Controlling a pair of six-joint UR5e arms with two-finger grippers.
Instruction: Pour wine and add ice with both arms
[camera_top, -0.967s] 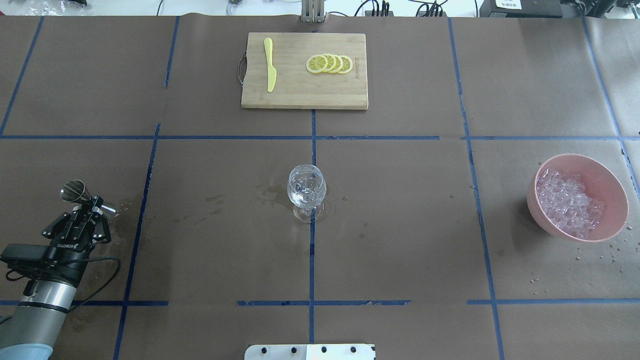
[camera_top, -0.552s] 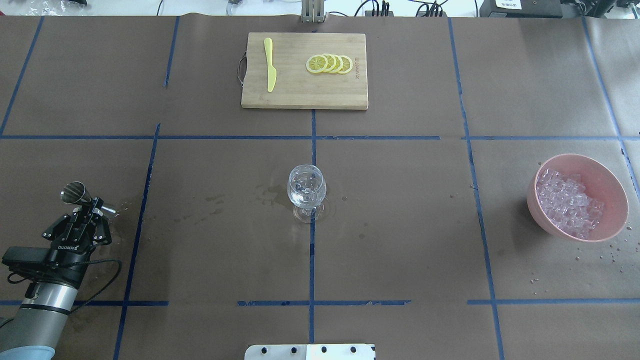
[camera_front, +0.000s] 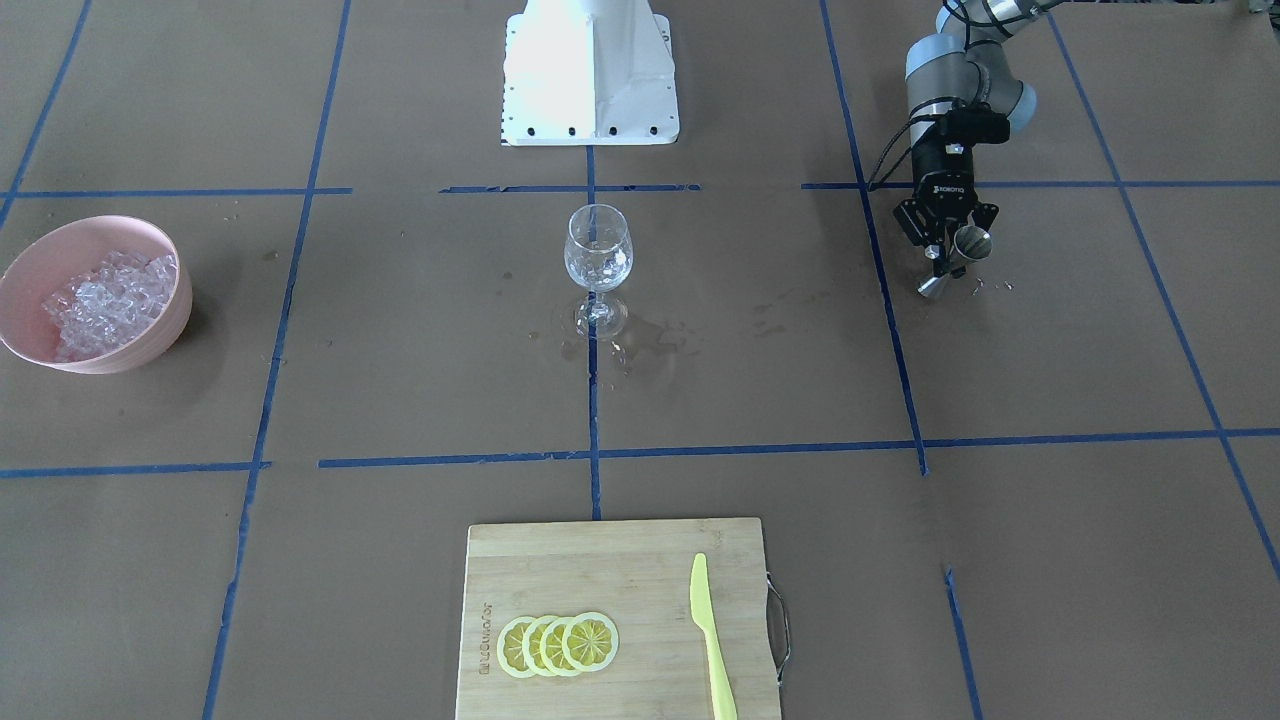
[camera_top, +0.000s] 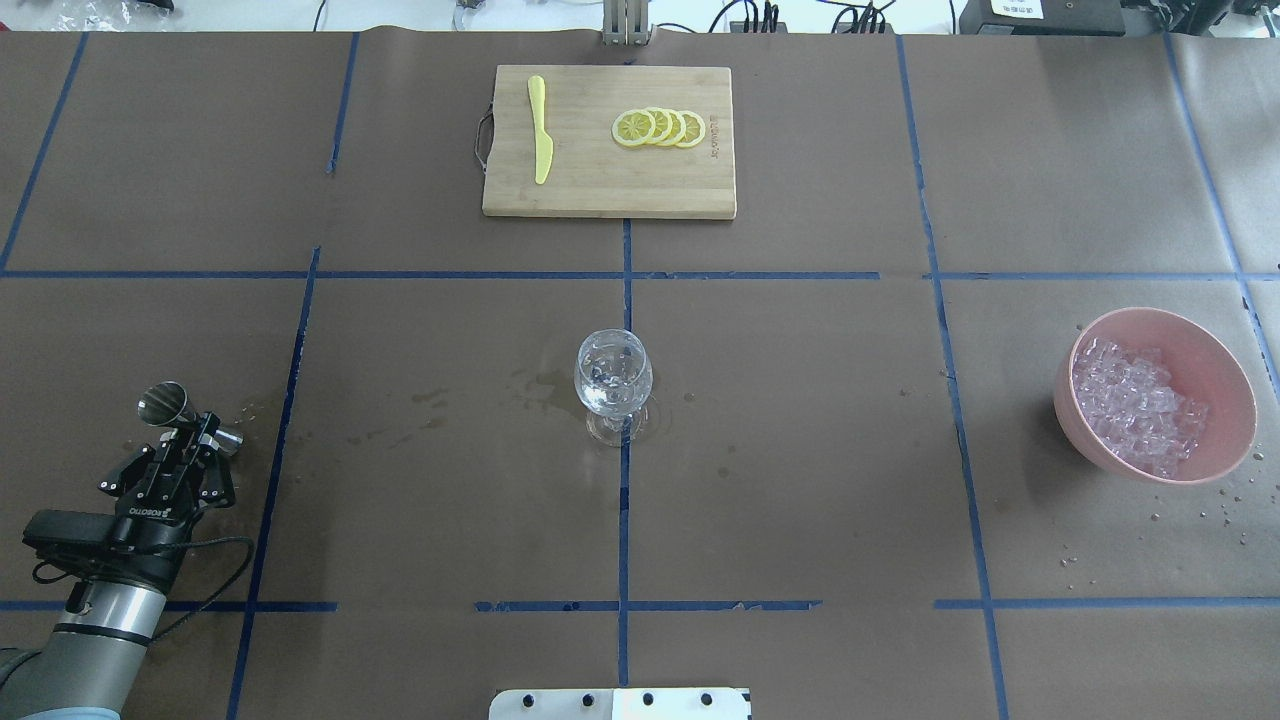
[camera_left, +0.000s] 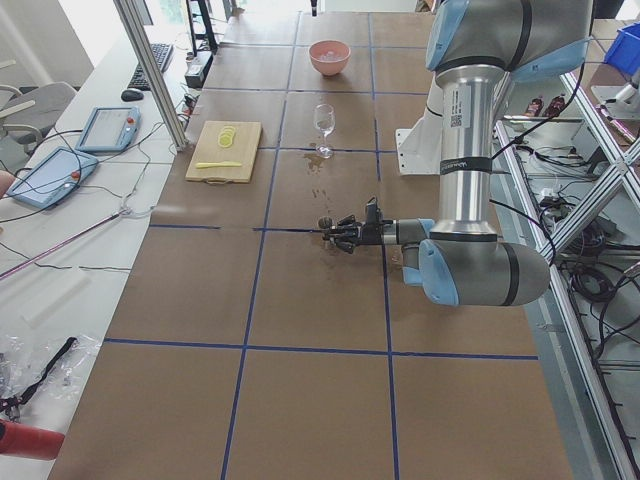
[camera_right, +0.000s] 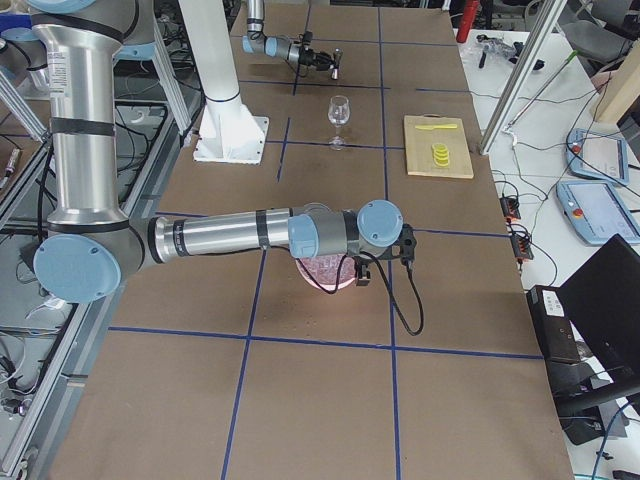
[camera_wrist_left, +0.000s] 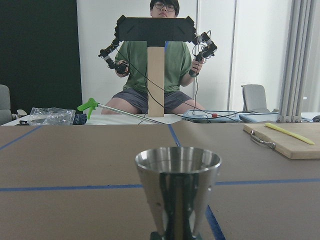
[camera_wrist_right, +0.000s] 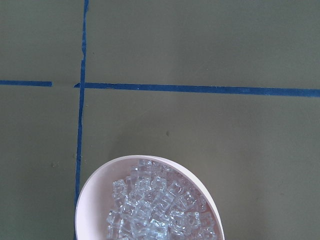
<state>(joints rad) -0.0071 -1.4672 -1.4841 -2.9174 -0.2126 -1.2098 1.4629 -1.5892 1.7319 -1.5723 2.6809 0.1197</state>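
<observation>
Robotics lab. Big table (camera_top: 800, 450) covered w/ brown paper, marked into a grid w/ blue tape (camera_top: 625, 500). Two grey robot arms (camera_left: 465, 150) by a white stand (camera_front: 590, 70). Aluminium frame posts (camera_left: 150, 70) round the bench. Control tablets (camera_left: 108, 128) & keyboard (camera_left: 160, 58) on a side desk, loose cables (camera_left: 590, 285). Person (camera_wrist_left: 159, 60) sits opposite, holding wired hand controllers (camera_wrist_left: 120, 66).
</observation>
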